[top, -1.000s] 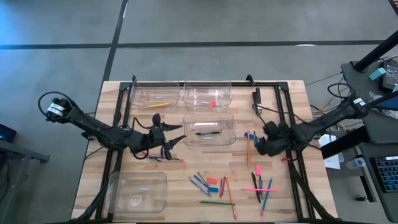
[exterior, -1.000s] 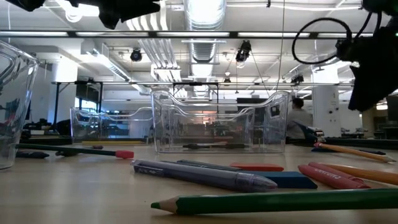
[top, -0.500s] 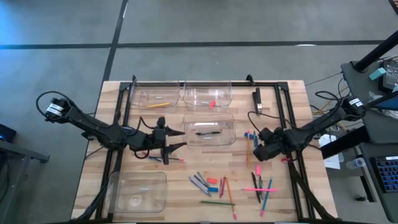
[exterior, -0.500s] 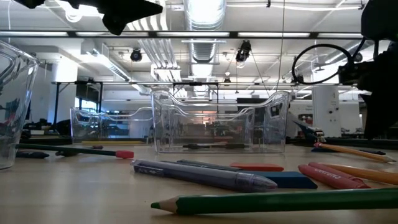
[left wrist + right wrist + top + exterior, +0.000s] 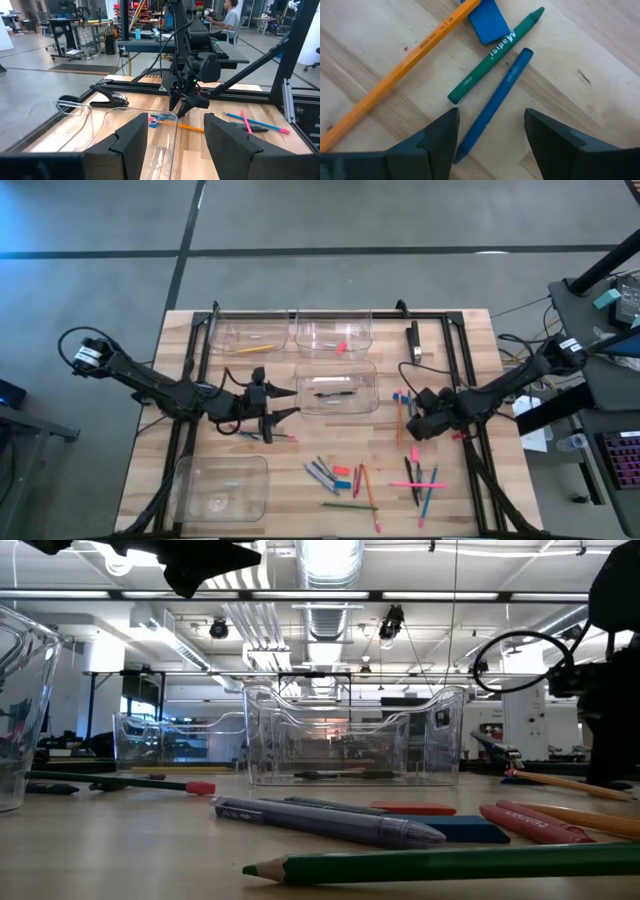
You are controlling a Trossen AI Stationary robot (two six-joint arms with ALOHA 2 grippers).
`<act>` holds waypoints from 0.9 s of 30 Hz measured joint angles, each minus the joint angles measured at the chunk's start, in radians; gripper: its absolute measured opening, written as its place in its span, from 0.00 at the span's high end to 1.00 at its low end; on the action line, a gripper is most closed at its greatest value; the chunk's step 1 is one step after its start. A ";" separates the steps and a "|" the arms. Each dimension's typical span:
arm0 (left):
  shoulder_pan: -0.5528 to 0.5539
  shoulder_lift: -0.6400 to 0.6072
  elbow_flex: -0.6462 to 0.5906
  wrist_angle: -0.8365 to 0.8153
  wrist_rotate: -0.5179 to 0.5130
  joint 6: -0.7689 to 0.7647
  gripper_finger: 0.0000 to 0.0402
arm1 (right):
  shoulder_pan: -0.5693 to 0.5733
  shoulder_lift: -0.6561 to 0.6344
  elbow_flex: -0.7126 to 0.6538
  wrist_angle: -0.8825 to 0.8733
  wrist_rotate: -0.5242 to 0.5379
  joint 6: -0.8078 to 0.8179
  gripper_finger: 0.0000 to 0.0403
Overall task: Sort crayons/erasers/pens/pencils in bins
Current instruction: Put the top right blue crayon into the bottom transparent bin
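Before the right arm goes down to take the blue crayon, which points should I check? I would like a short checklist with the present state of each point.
1. Right hand open and empty: ok, the fingers stand apart with nothing between them.
2. Hand above the blue crayon: ok, the crayon runs into the gap between the fingers.
3. Crayon free of its neighbours: not ok, the green crayon lies close beside it, so both may be caught.
4. Orange pencil outside the gap: ok, it lies off to one side.
5. Left hand out of the way: ok, it is across the table near the bin with a pen.
6. Which bin takes crayons: cannot tell.
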State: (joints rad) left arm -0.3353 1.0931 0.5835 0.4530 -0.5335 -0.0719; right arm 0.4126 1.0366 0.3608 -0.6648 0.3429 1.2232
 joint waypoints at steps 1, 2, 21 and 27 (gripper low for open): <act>0.000 0.000 0.000 0.000 0.000 0.000 0.56 | 0.000 0.004 -0.007 0.001 -0.002 0.000 0.46; 0.000 0.000 -0.001 0.000 0.000 0.000 0.56 | 0.000 0.006 -0.014 0.000 -0.003 0.000 0.46; 0.002 0.000 -0.001 0.000 -0.001 0.006 0.56 | 0.002 0.012 -0.037 -0.017 -0.064 0.053 0.69; 0.002 0.000 -0.001 0.000 -0.001 0.006 0.56 | 0.002 0.009 -0.037 -0.037 -0.085 0.115 0.83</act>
State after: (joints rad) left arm -0.3336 1.0931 0.5823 0.4532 -0.5350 -0.0660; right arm 0.4141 1.0454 0.3242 -0.7019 0.2580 1.3378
